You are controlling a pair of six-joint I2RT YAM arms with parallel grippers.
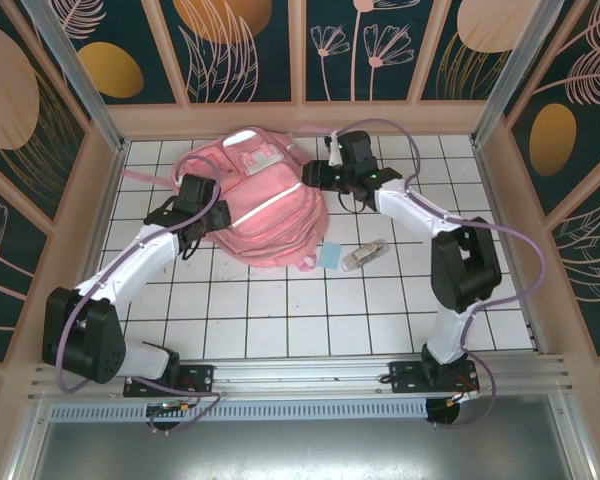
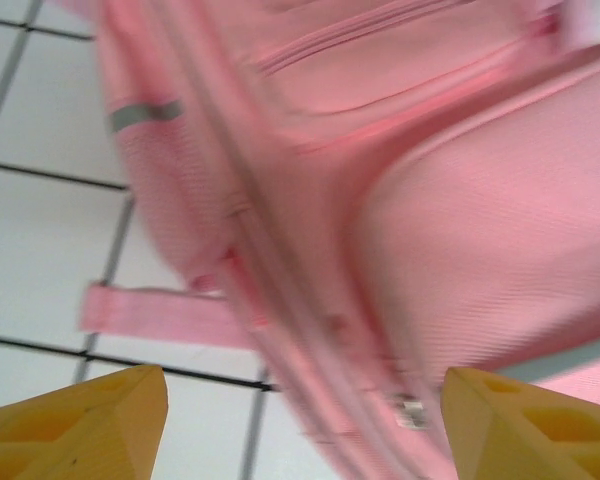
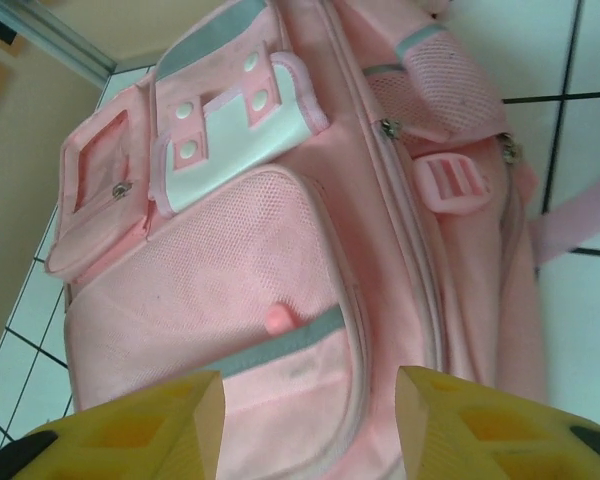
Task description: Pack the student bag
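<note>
The left claw (image 1: 202, 195) sat at the left edge of the student bag (image 1: 265, 210), over the white tiled tabletop (image 1: 280, 320). In the left wrist view its yellow fingers (image 2: 70, 425) stood wide apart and gripped nothing. The bag's blurred pink side and a zip line ran between and beyond them. A pink strap (image 2: 160, 315) lay flat on the tiles beside the bag. Whether the claw touched the fabric could not be told.

The bag lay flat on the far middle of the tabletop, between the two arms, with its pocketed front turned upward.

The right claw (image 1: 318, 175) pointed at the bag's right edge from the far right. In the right wrist view its yellow fingers (image 3: 130, 430) were also spread and held nothing. Beyond them lay the front pockets, a mesh panel, grey trim and a white flap with pink tabs.

Just right of the bag's near corner lay a small light-blue square (image 1: 330, 257). Beside it lay a slim whitish object (image 1: 365, 253), too small to identify.
</note>
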